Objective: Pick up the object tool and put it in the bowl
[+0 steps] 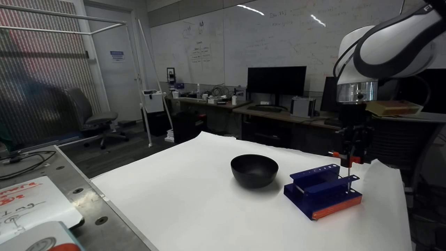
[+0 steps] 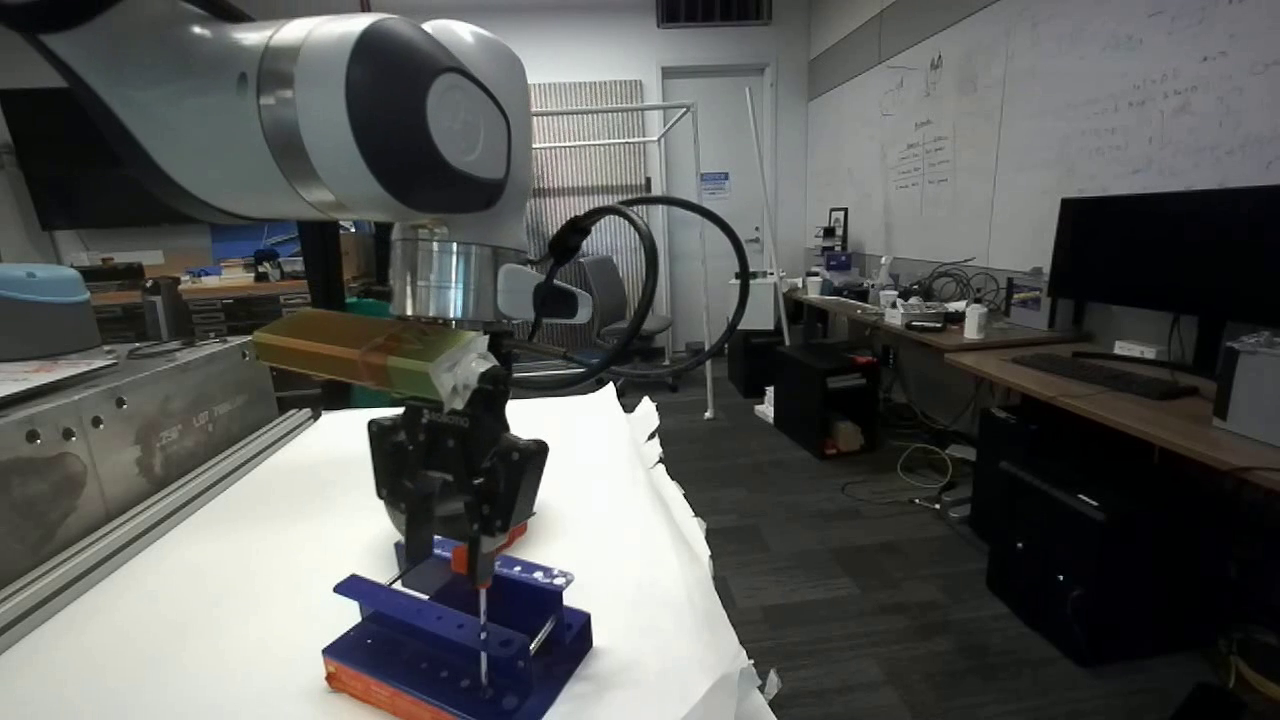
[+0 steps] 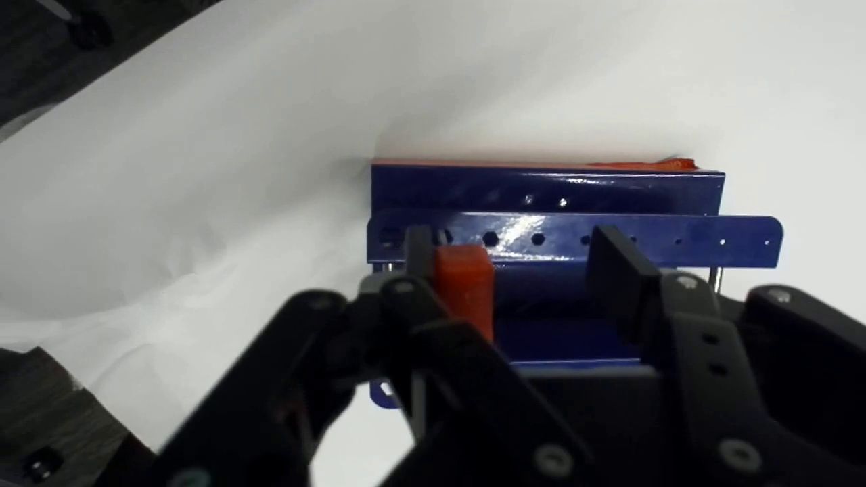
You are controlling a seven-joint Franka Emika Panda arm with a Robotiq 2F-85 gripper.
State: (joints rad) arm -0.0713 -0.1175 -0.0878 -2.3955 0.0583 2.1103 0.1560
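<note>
The object tool stands upright in the blue rack, its red-orange handle (image 3: 467, 277) uppermost. Its thin shaft (image 1: 349, 179) goes down through a hole at the rack's end, and it also shows in an exterior view (image 2: 483, 635). My gripper (image 3: 517, 260) points down over the rack with its fingers apart. The handle lies between them, right beside the left finger in the wrist view, with a wide gap to the right finger. The gripper shows in both exterior views (image 1: 350, 158) (image 2: 452, 555). The black bowl (image 1: 254, 174) stands upright, beside the rack, with no contents visible. It is out of the wrist view.
The blue rack (image 1: 324, 190) with an orange base sits on the white-covered table (image 1: 195, 195); it also shows in the wrist view (image 3: 636, 240). Its raised perforated rails are below the gripper. A metal bench (image 1: 87, 195) borders the table. The table cover has a wrinkled edge near the rack.
</note>
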